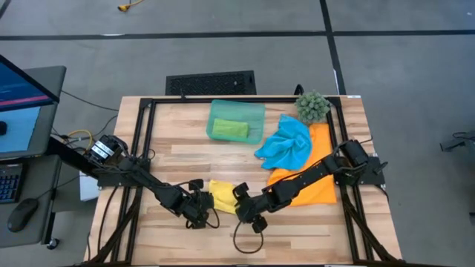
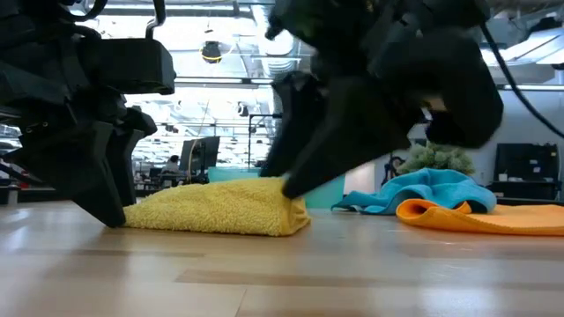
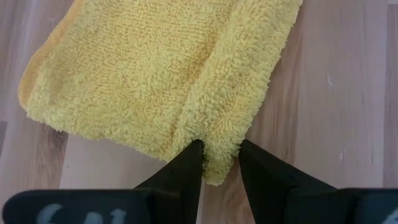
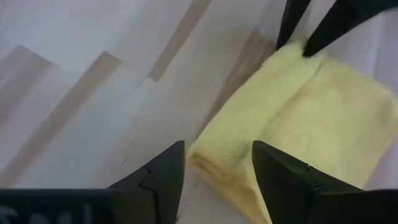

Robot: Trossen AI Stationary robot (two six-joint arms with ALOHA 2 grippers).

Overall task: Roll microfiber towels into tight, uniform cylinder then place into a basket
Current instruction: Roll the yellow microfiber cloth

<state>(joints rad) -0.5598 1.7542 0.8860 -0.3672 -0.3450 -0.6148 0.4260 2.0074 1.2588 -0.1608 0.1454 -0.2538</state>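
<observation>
Yellow towel (image 3: 155, 81) pinched by left pincer (image 3: 221, 165), right pincer (image 4: 217, 165) open.

The surface (image 1: 185, 159) is of pale wooden planks, framed by black metal rails (image 1: 145, 126). Around it lies a grey floor (image 1: 401, 67) crossed by dark seams, with a black vent grille (image 1: 211, 81) just behind the surface. Off to the left arm's side stands a grey desk (image 1: 44, 81) carrying a lit monitor (image 1: 18, 89), a keyboard (image 1: 9, 182) and a mouse (image 1: 22, 215). In the low view, the room beyond is a wide open hall with ceiling beams and bright overhead lights (image 2: 211, 53), and dark screens (image 2: 520, 163) stand at the far side.
</observation>
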